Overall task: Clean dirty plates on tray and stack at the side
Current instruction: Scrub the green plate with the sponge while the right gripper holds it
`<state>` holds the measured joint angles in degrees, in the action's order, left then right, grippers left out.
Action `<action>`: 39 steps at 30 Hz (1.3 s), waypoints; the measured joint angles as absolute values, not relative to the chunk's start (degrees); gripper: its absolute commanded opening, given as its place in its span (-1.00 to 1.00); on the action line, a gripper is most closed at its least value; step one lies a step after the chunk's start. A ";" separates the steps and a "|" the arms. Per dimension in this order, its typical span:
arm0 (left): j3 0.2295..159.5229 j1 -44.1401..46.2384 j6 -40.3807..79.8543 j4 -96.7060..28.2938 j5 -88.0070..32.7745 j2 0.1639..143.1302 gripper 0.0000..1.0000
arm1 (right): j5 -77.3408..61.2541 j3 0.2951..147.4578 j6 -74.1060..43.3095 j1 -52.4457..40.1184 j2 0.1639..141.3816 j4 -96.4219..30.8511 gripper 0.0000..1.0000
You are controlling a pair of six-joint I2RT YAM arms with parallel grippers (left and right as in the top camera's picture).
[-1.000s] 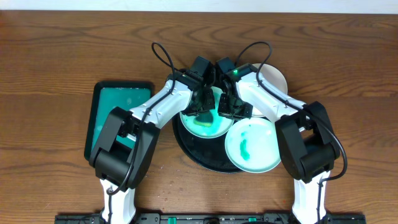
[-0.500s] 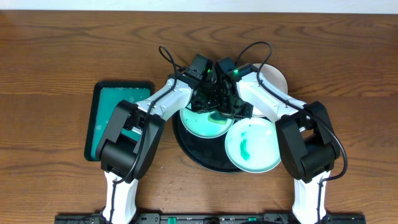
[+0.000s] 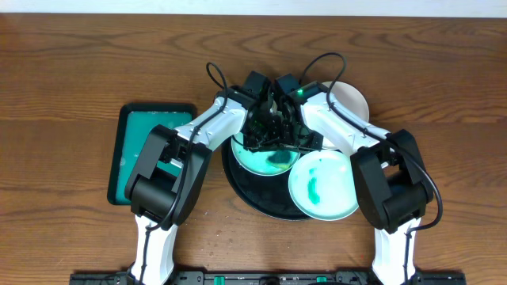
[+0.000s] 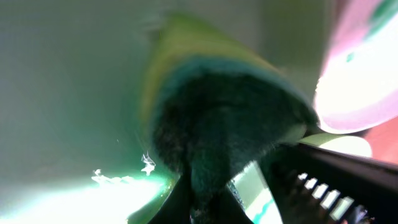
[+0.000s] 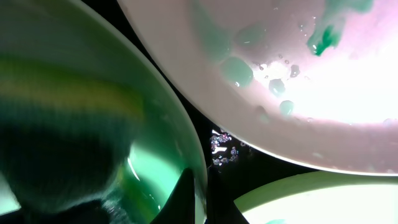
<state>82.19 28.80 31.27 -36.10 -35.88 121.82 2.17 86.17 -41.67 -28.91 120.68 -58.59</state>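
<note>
— On the tray (image 3: 238, 192), where is the left gripper (image 3: 260, 136) now?
— Over the back part of the left plate (image 3: 257, 162), nearly against the right gripper (image 3: 291, 139). A second ago it sat further to the left, with the sponge's yellow face showing on that plate. Seen from overhead, the sponge is now partly hidden under the left gripper.
— Is it holding the sponge?
— Yes. The left wrist view shows the sponge (image 4: 217, 118) pinched in its fingers, a yellow layer over a dark scrub side (all blurred), close to the pale plate.
— And the right one?
— Low at the same plate's rim, where it was before. Its fingers are pressed together.
— The plates?
— The left plate lies on the tray, mint-washed, with more of it bare than before and a darker green patch. The front plate (image 3: 321, 186) overhangs the tray's near right rim, its green smear unchanged. The back plate (image 3: 352, 99), white, lies behind the right arm. A green tray (image 3: 146, 150) sits on the table (image 3: 71, 63) to the left.
</note>
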 measured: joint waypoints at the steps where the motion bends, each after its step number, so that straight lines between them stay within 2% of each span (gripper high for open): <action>1: 82.54 28.80 31.22 -37.39 -35.09 121.82 -0.86 | 2.15 86.17 -41.67 -28.91 120.68 -58.57 -0.98; 15: 83.85 27.83 31.03 -45.65 -23.81 120.62 -0.86 | 1.96 86.06 -41.39 -29.50 120.51 -57.84 -0.98; 27: 88.73 26.52 31.03 -55.75 -4.93 121.14 -0.86 | 2.13 86.08 -41.15 -29.56 120.51 -57.80 -0.97; 39: 92.62 25.67 28.40 -59.42 -0.80 121.58 -0.86 | 1.48 86.08 -40.97 -29.58 120.51 -57.60 -0.98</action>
<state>92.62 25.67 28.40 -59.42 -0.80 121.58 1.48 86.08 -40.97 -29.58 120.51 -57.60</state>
